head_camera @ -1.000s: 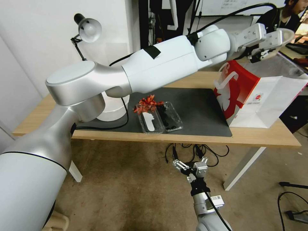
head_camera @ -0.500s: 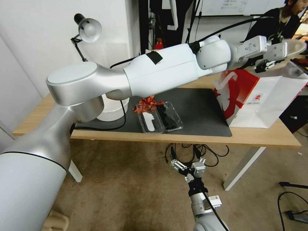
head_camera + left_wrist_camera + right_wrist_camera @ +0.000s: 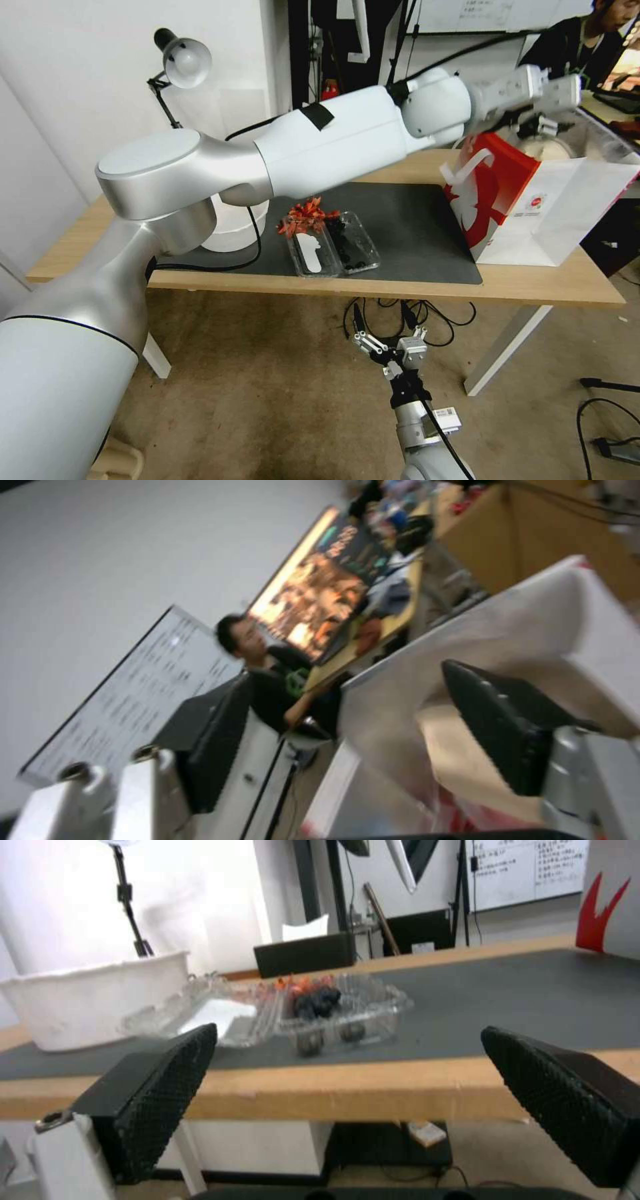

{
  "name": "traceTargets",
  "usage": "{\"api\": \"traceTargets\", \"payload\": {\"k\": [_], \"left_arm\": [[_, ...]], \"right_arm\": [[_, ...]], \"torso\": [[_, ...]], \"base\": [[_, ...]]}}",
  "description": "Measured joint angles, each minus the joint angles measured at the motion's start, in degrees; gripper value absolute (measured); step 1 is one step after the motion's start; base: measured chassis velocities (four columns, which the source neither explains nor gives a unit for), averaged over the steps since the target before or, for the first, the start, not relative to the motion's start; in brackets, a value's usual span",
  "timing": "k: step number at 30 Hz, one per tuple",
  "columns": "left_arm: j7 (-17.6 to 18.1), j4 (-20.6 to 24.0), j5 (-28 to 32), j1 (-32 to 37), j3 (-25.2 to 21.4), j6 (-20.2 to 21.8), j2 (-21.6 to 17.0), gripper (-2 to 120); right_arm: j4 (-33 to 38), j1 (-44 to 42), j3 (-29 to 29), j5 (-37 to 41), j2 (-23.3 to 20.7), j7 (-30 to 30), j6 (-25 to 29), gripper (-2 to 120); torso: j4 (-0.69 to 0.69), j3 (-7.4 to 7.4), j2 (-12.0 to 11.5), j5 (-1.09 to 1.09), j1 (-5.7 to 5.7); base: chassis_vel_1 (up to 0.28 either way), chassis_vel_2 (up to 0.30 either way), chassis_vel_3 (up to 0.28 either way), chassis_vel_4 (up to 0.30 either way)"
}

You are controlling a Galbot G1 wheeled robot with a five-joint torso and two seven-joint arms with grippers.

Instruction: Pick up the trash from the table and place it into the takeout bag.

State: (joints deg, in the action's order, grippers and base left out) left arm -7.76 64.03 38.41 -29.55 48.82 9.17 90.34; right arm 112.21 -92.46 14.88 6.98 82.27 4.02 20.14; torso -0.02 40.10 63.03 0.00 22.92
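Right gripper (image 3: 390, 347) hangs low in front of the table (image 3: 533, 283), about level with its near edge, with its jaws spread wide and nothing between them. Just past it on the dark mat (image 3: 413, 227) lies the clear tray of black berries (image 3: 353, 241), and the large white bowl (image 3: 93, 1000) stands to one side. Farther off, the left gripper (image 3: 543, 120) hovers over the open mouth of the takeout bag (image 3: 533, 200), fingers (image 3: 507, 735) apart and empty.
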Motion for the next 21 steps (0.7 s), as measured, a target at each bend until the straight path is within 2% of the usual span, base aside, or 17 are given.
{"api": "traceTargets", "payload": {"k": [1, 2, 5, 6, 7, 8, 9, 13, 14, 17, 18, 19, 21], "left_arm": [[2.83, 2.78, 1.98, 1.17, -2.64, 2.63, -3.17, 86], [2.83, 2.78, 1.98, 1.17, -2.64, 2.63, -3.17, 86], [7.2, 8.59, 3.16, 4.89, -7.43, 4.87, -10.18, 98], [7.2, 8.59, 3.16, 4.89, -7.43, 4.87, -10.18, 98], [8.15, 10.93, 3.47, 6.18, -8.71, 5.51, -12.67, 99], [9.23, 14.81, 3.65, 8.64, -10.56, 6.26, -16.83, 100], [9.23, 14.81, 3.65, 8.64, -10.56, 6.26, -16.83, 100], [11.05, 22.9, 2.86, 17.34, -15.5, 6.76, -25.74, 100], [11.05, 22.9, 2.86, 17.34, -15.5, 6.76, -25.74, 100], [12.05, 27.52, 2.15, 23.79, -19.67, 6.83, -30.12, 100], [12.05, 27.52, 2.15, 23.79, -19.67, 6.83, -30.12, 100], [12.53, 30.47, 1.48, 28.16, -23.0, 6.67, -32.81, 100], [12.65, 31.72, 1.2, 30.12, -24.6, 6.59, -33.99, 100]], "right_arm": [[0.32, 0.23, -0.05, 0.0, -0.2, 0.0, 0.01, 100], [0.32, 0.23, -0.05, 0.0, -0.2, 0.0, 0.01, 100], [0.45, 0.79, -0.24, -0.02, -0.76, -0.01, 0.13, 100], [0.45, 0.79, -0.24, -0.02, -0.76, -0.01, 0.13, 100], [0.54, 1.02, -0.26, -0.02, -0.86, 0.0, 0.18, 100], [0.66, 1.48, -0.35, 0.01, -1.06, 0.03, 0.27, 100], [0.66, 1.48, -0.35, 0.01, -1.06, 0.03, 0.27, 100], [0.97, 2.69, -0.71, 0.13, -1.18, 0.2, 0.34, 100], [0.97, 2.69, -0.71, 0.13, -1.18, 0.2, 0.34, 100], [1.16, 3.18, -0.97, 0.16, -1.1, 0.42, 0.44, 100], [1.16, 3.18, -0.97, 0.16, -1.1, 0.42, 0.44, 100], [1.16, 3.44, -1.04, 0.16, -1.04, 0.59, 0.68, 100], [1.17, 3.55, -1.09, 0.16, -0.98, 0.65, 0.84, 100]], "torso": [[0.0, 0.0, 0.0, 0.0, 0.0], [0.0, 0.0, 0.0, 0.0, 0.0], [0.03, 0.01, 0.01, -0.04, 0.0], [0.03, 0.01, 0.01, -0.04, 0.0], [0.02, 0.01, 0.01, -0.02, 0.0], [0.03, 0.01, 0.01, -0.03, 0.0], [0.03, 0.01, 0.01, -0.03, 0.0], [0.05, 0.01, 0.01, -0.05, 0.0], [0.05, 0.01, 0.01, -0.05, 0.0], [0.03, 0.01, 0.0, -0.03, 0.0], [0.03, 0.01, 0.0, -0.03, 0.0], [0.0, 0.0, 0.01, -0.01, 0.0], [0.0, 0.0, 0.01, -0.01, 0.0]], "base": [[0.0, 0.0, 0.0, 0.0], [0.0, 0.0, 0.0, 0.0], [0.0, 0.0, 0.0, 0.0], [0.0, 0.0, 0.0, 0.0], [0.0, 0.0, 0.0, 0.0], [0.0, 0.0, 0.0, 0.0], [0.0, 0.0, 0.0, 0.0], [0.0, 0.0, 0.0, 0.0], [0.0, 0.0, 0.0, 0.0], [0.0, 0.0, 0.0, 0.0], [0.0, 0.0, 0.0, 0.0], [0.0, 0.0, 0.0, 0.0], [0.0, 0.0, 0.0, 0.0]]}}
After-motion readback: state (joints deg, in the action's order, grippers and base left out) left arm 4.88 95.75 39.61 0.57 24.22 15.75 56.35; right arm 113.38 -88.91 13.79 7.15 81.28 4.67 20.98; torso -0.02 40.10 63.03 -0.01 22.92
